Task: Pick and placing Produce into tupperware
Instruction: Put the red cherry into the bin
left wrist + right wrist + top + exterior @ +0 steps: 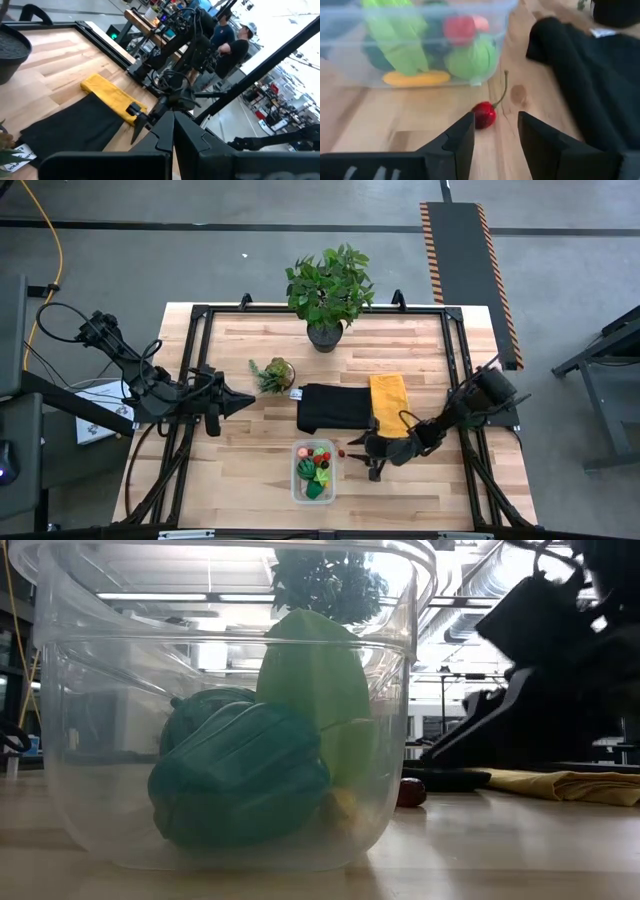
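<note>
A: Any writing to read?
B: None legible; the tag by the black cloth (pixel 335 408) is too small.
A: The cherry (pixel 485 114)?
B: On the table (pixel 240 490), beside the tupperware (pixel 296 485) near the front edge, before the right gripper (pixel 494 134) with its fingers parted. Left gripper (pixel 240 402) clenched, near the left edge.

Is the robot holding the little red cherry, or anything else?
No, nothing is held. The right gripper has its jaws open, with the cherry lying loose on the table just ahead. The left gripper is shut on nothing.
</note>
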Tool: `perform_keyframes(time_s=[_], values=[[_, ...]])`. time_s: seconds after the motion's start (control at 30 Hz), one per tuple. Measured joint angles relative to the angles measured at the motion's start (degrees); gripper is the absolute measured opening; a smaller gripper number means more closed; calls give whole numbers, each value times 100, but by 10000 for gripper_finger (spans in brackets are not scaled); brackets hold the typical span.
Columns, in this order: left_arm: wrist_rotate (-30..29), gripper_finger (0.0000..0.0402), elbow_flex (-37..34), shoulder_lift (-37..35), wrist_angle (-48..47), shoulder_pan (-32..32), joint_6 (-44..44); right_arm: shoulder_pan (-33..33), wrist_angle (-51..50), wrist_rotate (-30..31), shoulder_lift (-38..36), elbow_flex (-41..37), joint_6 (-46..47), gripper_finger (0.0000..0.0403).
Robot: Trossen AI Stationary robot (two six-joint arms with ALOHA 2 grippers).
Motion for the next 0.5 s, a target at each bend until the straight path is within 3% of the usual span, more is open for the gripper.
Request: perform_keyframes(time_s=[0.23,0.5], values=[[209,1,0,2,-30,0,-2,28,365,375,670,336,122,161],[464,1,2,2,-43,0,-4,37,637,277,1009,583,163,170]])
